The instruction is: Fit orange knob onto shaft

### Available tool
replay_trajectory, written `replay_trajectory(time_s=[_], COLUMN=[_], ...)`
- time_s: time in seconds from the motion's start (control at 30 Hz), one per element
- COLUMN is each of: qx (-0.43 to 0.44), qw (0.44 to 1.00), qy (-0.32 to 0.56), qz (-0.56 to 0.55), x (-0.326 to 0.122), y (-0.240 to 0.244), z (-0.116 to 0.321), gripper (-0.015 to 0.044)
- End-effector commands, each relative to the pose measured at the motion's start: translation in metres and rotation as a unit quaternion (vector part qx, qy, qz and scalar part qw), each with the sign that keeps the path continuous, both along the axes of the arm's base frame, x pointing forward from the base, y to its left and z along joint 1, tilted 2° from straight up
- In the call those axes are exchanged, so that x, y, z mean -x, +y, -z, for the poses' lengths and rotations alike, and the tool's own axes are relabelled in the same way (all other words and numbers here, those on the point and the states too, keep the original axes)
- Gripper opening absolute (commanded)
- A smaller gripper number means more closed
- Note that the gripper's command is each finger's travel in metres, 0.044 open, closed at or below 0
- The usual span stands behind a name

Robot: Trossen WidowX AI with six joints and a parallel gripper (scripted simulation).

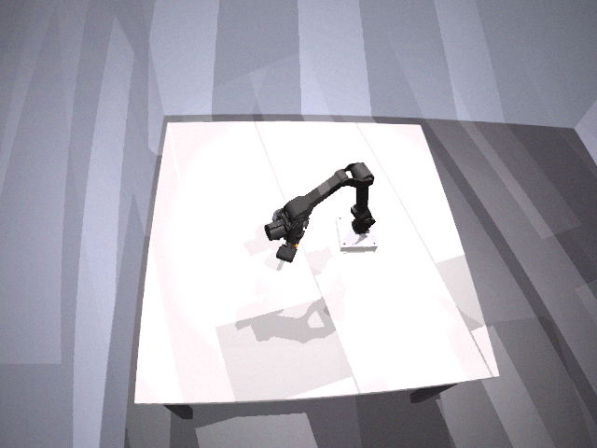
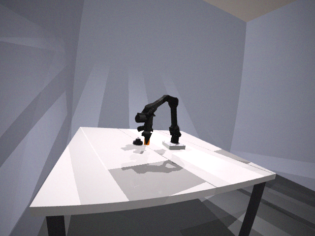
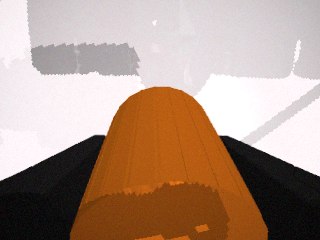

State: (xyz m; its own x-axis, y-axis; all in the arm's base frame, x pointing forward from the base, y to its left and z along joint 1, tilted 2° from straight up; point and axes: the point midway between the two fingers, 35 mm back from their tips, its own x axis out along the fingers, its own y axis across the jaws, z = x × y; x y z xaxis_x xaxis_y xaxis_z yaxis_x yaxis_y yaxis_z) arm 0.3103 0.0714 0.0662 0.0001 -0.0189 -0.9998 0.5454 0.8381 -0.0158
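The orange knob (image 1: 296, 246) (image 2: 147, 144) (image 3: 161, 120) is upright between the fingers of my gripper (image 2: 146, 141) (image 3: 162, 147), which is shut on its sides. The knob's underside appears a little above the table in the exterior view; its hole is hidden. The dark round pedestal (image 2: 138, 142) stands just left of the knob in that view, with the small silver shaft (image 2: 138, 138) sticking up from it. In the top view the arm covers most of the pedestal. The shaft's flat side cannot be made out. The wrist view does not show the pedestal.
The white table (image 1: 202, 270) (image 2: 96, 188) carries the arm's pale base plate (image 1: 357, 248) (image 2: 173, 146), right of the knob in the top and exterior views. The arm arches over from it. Shadows and bright patches cross the table.
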Motion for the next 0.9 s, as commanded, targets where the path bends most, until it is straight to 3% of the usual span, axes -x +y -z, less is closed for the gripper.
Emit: replay_trajectory(time_s=[0.0,0.37,0.87], qx=[0.000,0.000,-0.078], qw=[1.000,1.000,0.996], qy=[-0.007,-0.007,-0.053], qz=[0.002,0.002,-0.001], x=[-0.003,0.007,0.014], y=[0.001,0.000,-0.006], z=[-0.025,-0.086,-0.101], gripper=[0.0000,0.0000,0.0000])
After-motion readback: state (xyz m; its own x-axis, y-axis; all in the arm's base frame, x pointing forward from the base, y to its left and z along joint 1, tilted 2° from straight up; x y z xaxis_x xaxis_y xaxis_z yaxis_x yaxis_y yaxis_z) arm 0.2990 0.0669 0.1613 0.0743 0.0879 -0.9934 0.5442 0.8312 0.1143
